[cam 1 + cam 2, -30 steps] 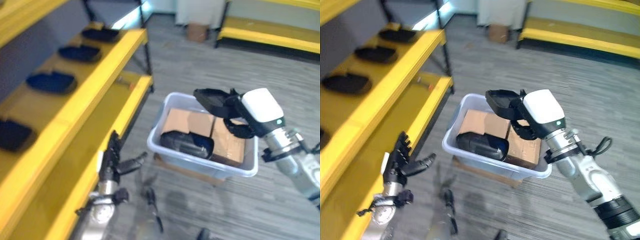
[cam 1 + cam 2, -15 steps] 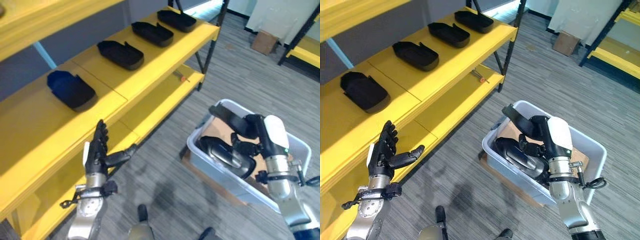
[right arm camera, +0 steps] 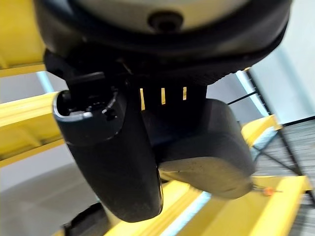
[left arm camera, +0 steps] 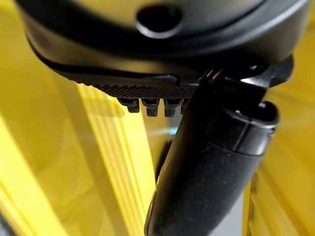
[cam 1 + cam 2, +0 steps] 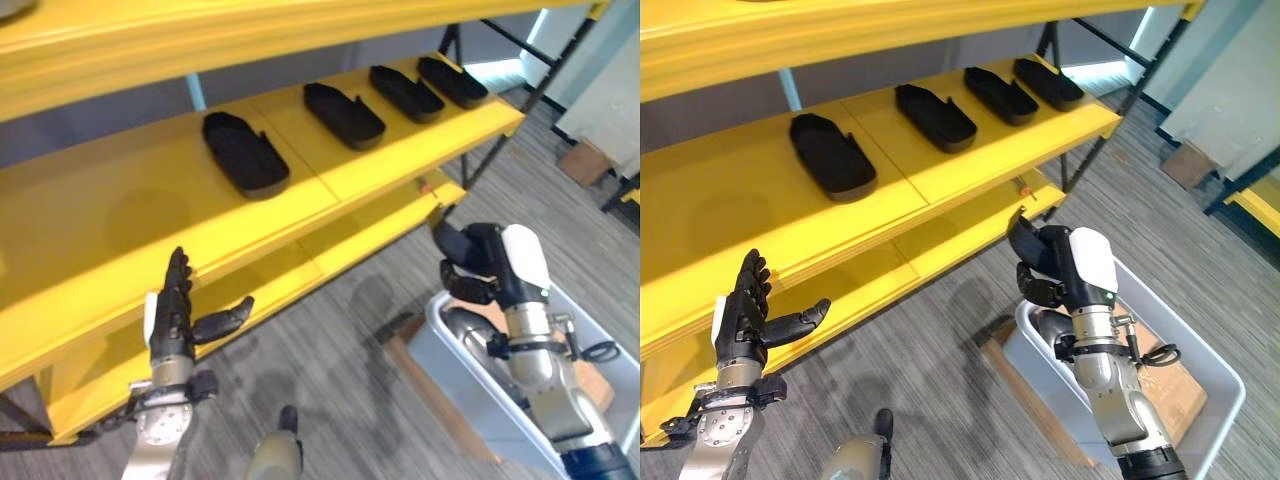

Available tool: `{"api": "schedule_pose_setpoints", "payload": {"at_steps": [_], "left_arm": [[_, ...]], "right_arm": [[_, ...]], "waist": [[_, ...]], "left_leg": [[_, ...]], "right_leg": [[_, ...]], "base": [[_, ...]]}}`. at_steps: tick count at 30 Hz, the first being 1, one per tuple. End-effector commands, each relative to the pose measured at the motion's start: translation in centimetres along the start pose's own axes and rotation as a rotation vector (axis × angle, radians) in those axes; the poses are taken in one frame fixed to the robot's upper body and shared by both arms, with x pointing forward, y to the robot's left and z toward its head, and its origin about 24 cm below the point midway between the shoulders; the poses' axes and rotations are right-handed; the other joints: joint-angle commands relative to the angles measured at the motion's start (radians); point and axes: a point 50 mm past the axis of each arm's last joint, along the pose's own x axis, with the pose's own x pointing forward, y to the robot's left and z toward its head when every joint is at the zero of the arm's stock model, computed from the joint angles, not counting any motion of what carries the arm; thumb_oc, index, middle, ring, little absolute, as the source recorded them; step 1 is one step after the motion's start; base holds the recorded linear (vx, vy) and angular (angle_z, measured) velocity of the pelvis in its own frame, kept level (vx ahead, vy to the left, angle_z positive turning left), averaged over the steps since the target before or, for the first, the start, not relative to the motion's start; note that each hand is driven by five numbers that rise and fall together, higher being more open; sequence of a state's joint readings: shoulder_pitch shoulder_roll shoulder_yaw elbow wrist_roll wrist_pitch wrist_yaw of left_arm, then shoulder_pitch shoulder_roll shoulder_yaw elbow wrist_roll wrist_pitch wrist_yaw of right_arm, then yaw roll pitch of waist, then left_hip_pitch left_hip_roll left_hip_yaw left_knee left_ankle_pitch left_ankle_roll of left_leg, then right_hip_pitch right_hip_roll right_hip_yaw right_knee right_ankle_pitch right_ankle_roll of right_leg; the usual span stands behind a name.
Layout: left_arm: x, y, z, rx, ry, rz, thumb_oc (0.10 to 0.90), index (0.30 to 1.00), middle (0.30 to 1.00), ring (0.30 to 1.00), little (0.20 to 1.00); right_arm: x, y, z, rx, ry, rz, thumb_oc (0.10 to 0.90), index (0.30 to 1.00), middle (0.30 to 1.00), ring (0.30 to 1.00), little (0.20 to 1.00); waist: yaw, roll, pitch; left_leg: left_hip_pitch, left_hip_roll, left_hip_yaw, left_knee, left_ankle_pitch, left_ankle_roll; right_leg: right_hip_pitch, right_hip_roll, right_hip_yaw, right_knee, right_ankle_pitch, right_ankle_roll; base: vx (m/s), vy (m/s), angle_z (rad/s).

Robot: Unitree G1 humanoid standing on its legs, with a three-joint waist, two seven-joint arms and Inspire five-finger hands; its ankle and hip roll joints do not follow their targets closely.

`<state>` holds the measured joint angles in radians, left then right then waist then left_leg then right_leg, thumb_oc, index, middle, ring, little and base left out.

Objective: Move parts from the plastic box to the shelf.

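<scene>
Yellow shelf [image 5: 130, 215] boards fill the upper left of the left eye view, with four black parts [image 5: 245, 152] lying in a row on the middle board. At lower left the left hand [image 5: 178, 318] stands with straight fingers and holds nothing. At right the right hand [image 5: 478, 268] is curled round a black part [image 5: 447, 240], above the grey plastic box [image 5: 470, 395] on the floor at lower right.

Right eye view: another dark part [image 5: 1043, 325] seems to lie inside the box.

Right wrist view: thumb and fingers clamp the part [image 3: 206, 147].
</scene>
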<state>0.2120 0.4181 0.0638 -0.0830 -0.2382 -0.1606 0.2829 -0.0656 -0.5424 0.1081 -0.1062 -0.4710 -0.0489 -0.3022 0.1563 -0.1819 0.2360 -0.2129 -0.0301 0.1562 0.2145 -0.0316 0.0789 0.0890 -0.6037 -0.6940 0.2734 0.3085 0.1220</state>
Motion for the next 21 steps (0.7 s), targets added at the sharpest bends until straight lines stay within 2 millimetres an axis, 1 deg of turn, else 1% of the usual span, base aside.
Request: {"api": "schedule_pose_setpoints", "payload": {"at_steps": [1, 2, 3, 4, 5, 6, 7, 8, 9, 10, 11, 12, 13, 14, 15, 16, 18, 19, 20, 21], "left_arm": [[1.2, -0.2, 5.1, 0.009, -0.285, -0.006, 0.9, 1.0, 1.0, 1.0, 1.0], [1.3, -0.4, 4.9, 0.009, -0.279, -0.013, 0.9, 1.0, 1.0, 1.0, 1.0], [1.4, -0.9, 4.5, 0.0, -0.263, -0.036, 0.9, 1.0, 1.0, 1.0, 1.0], [1.5, -1.1, 4.3, -0.001, -0.254, -0.049, 0.9, 1.0, 1.0, 1.0, 1.0], [1.5, -1.4, 4.2, -0.01, -0.247, -0.062, 0.9, 1.0, 1.0, 1.0, 1.0], [1.5, -1.6, 4.2, -0.02, -0.246, -0.072, 0.9, 1.0, 1.0, 1.0, 1.0], [1.3, -1.8, 4.1, -0.036, -0.239, -0.081, 0.9, 1.0, 1.0, 1.0, 1.0], [1.2, -2.0, 4.1, -0.043, -0.238, -0.087, 0.9, 1.0, 1.0, 1.0, 1.0], [1.2, -2.2, 4.0, -0.051, -0.235, -0.089, 0.9, 1.0, 1.0, 1.0, 1.0], [1.0, -2.1, 4.0, -0.058, -0.23, -0.081, 0.9, 1.0, 1.0, 1.0, 1.0], [0.8, -2.2, 3.8, -0.051, -0.227, -0.088, 0.9, 1.0, 1.0, 1.0, 1.0], [0.7, -2.3, 3.7, -0.059, -0.222, -0.088, 0.9, 1.0, 1.0, 1.0, 1.0], [0.7, -2.3, 3.7, -0.059, -0.221, -0.086, 0.9, 1.0, 1.0, 1.0, 1.0], [0.4, -2.0, 3.6, -0.072, -0.215, -0.073, 0.9, 1.0, 1.0, 1.0, 1.0], [0.1, -1.8, 3.4, -0.074, -0.206, -0.068, 0.9, 1.0, 1.0, 1.0, 1.0], [-0.1, -1.7, 3.2, -0.077, -0.195, -0.068, 0.9, 1.0, 1.0, 1.0, 1.0], [-0.2, -1.7, 3.2, -0.083, -0.192, -0.072, 0.9, 1.0, 1.0, 1.0, 1.0], [-0.2, -1.8, 3.4, -0.087, -0.199, -0.077, 0.9, 1.0, 1.0, 1.0, 1.0], [-0.1, -2.0, 3.6, -0.093, -0.208, -0.082, 0.9, 1.0, 1.0, 1.0, 1.0], [-0.1, -2.0, 3.6, -0.093, -0.209, -0.084, 0.9, 1.0, 1.0, 1.0, 1.0]], "right_arm": [[2.8, -4.9, 2.6, -0.06, -0.197, -0.22, 0.4, 0.3, 0.3, 0.3, 0.3], [2.4, -4.8, 2.3, -0.054, -0.187, -0.206, 0.4, 0.3, 0.3, 0.3, 0.3], [1.6, -4.7, 1.7, -0.03, -0.167, -0.184, 0.4, 0.3, 0.3, 0.3, 0.3], [1.4, -4.7, 1.5, -0.017, -0.161, -0.182, 0.4, 0.3, 0.3, 0.3, 0.3], [1.3, -4.7, 1.3, -0.007, -0.156, -0.18, 0.4, 0.3, 0.3, 0.3, 0.3], [1.1, -4.8, 1.3, 0.01, -0.159, -0.183, 0.4, 0.3, 0.3, 0.3, 0.3], [1.0, -4.8, 1.4, 0.022, -0.164, -0.182, 0.4, 0.3, 0.3, 0.3, 0.3], [0.9, -4.8, 1.5, 0.033, -0.167, -0.186, 0.4, 0.3, 0.3, 0.3, 0.3], [1.0, -4.8, 1.6, 0.045, -0.172, -0.186, 0.4, 0.3, 0.3, 0.3, 0.3], [0.7, -4.8, 1.6, 0.051, -0.168, -0.187, 0.4, 0.3, 0.3, 0.3, 0.3], [0.7, -4.6, 1.5, 0.055, -0.165, -0.18, 0.4, 0.3, 0.3, 0.3, 0.3], [0.7, -4.6, 1.6, 0.061, -0.169, -0.183, 0.4, 0.3, 0.3, 0.3, 0.3], [0.8, -4.6, 1.6, 0.061, -0.17, -0.182, 0.4, 0.3, 0.3, 0.3, 0.3], [0.7, -4.8, 1.4, 0.076, -0.165, -0.185, 0.4, 0.3, 0.3, 0.3, 0.3], [0.7, -4.8, 1.5, 0.077, -0.168, -0.186, 0.4, 0.3, 0.3, 0.3, 0.3], [0.6, -5.1, 1.5, 0.072, -0.173, -0.191, 0.4, 0.3, 0.3, 0.3, 0.3], [0.5, -5.2, 1.3, 0.068, -0.168, -0.19, 0.4, 0.3, 0.3, 0.3, 0.3], [0.4, -5.5, 1.3, 0.06, -0.17, -0.205, 0.4, 0.3, 0.3, 0.3, 0.3], [0.3, -6.1, 1.2, 0.047, -0.173, -0.23, 0.4, 0.3, 0.3, 0.3, 0.3], [0.2, -6.1, 1.2, 0.045, -0.172, -0.231, 0.4, 0.3, 0.3, 0.3, 0.3]], "waist": [[-0.033, 0.045, -0.047], [-0.056, 0.055, -0.047], [-0.108, 0.076, -0.047], [-0.131, 0.078, -0.043], [-0.144, 0.076, -0.039], [-0.153, 0.07, -0.038], [-0.158, 0.067, -0.039], [-0.158, 0.062, -0.04], [-0.153, 0.058, -0.043], [-0.147, 0.052, -0.051], [-0.151, 0.046, -0.057], [-0.157, 0.045, -0.061], [-0.154, 0.047, -0.06], [-0.141, 0.049, -0.071], [-0.136, 0.051, -0.074], [-0.129, 0.054, -0.08], [-0.127, 0.056, -0.08], [-0.12, 0.057, -0.075], [-0.12, 0.058, -0.067], [-0.122, 0.059, -0.066]], "left_leg": [[0.152, 0.023, -0.042, -0.129, -0.051, -0.015], [0.159, 0.019, -0.068, -0.143, -0.038, -0.012], [0.178, 0.017, -0.136, -0.171, -0.021, -0.011], [0.19, 0.011, -0.164, -0.176, -0.022, -0.009], [0.199, 0.004, -0.184, -0.18, -0.024, -0.01], [0.202, -0.006, -0.201, -0.185, -0.022, -0.011], [0.208, -0.013, -0.217, -0.19, -0.025, -0.014], [0.214, -0.019, -0.222, -0.189, -0.029, -0.016], [0.218, -0.023, -0.221, -0.189, -0.034, -0.022], [0.218, -0.029, -0.234, -0.181, -0.036, -0.026], [0.224, -0.032, -0.233, -0.176, -0.041, -0.027], [0.224, -0.031, -0.233, -0.174, -0.042, -0.028], [0.226, -0.028, -0.23, -0.174, -0.044, -0.029], [0.224, -0.02, -0.22, -0.164, -0.046, -0.037], [0.225, -0.018, -0.217, -0.157, -0.051, -0.039], [0.22, -0.017, -0.222, -0.139, -0.054, -0.049], [0.213, -0.017, -0.23, -0.125, -0.058, -0.057], [0.196, -0.018, -0.238, -0.094, -0.059, -0.075], [0.171, -0.021, -0.23, -0.05, -0.064, -0.087], [0.167, -0.022, -0.234, -0.042, -0.066, -0.088]], "right_leg": [[-0.121, 0.137, 0.264, 0.054, -0.073, 0.088], [-0.155, 0.197, 0.338, 0.057, -0.111, 0.065], [-0.239, 0.361, 0.488, 0.072, -0.233, 0.016], [-0.271, 0.435, 0.547, 0.063, -0.275, 0.001], [-0.299, 0.484, 0.578, 0.051, -0.286, -0.005], [-0.314, 0.52, 0.588, 0.01, -0.277, -0.009], [-0.317, 0.536, 0.583, -0.027, -0.269, -0.011], [-0.319, 0.536, 0.567, -0.062, -0.256, -0.009], [-0.305, 0.524, 0.525, -0.103, -0.243, -0.008], [-0.264, 0.516, 0.506, -0.147, -0.255, -0.008], [-0.225, 0.518, 0.507, -0.176, -0.243, -0.005], [-0.214, 0.539, 0.538, -0.193, -0.242, -0.011], [-0.209, 0.543, 0.541, -0.2, -0.238, -0.012], [-0.185, 0.544, 0.517, -0.214, -0.247, -0.019], [-0.172, 0.544, 0.51, -0.219, -0.252, -0.022], [-0.155, 0.55, 0.506, -0.232, -0.26, -0.029], [-0.145, 0.548, 0.488, -0.241, -0.263, -0.032], [-0.128, 0.542, 0.459, -0.25, -0.266, -0.038], [-0.114, 0.528, 0.423, -0.251, -0.269, -0.04], [-0.113, 0.527, 0.419, -0.251, -0.27, -0.04]], "base": [[0.06, 0.262, 0.74], [0.08, 0.083, 0.97], [0.13, 0.093, 1.04], [0.15, 0.037, 1.29], [0.11, -0.029, 1.07], [0.11, -0.056, 1.12], [0.11, -0.074, 0.77], [0.12, -0.077, 0.53], [0.12, -0.1, 0.59], [0.13, -0.113, 0.51], [0.12, -0.124, 0.7], [0.07, -0.082, 0.81], [0.09, -0.108, 0.6], [0.11, -0.11, 0.21], [0.16, -0.181, -0.17], [0.11, -0.139, -0.07], [0.05, -0.097, 0.11], [0.03, -0.118, 0.61], [0.02, -0.117, 0.73], [-0.02, -0.061, 0.76]]}}
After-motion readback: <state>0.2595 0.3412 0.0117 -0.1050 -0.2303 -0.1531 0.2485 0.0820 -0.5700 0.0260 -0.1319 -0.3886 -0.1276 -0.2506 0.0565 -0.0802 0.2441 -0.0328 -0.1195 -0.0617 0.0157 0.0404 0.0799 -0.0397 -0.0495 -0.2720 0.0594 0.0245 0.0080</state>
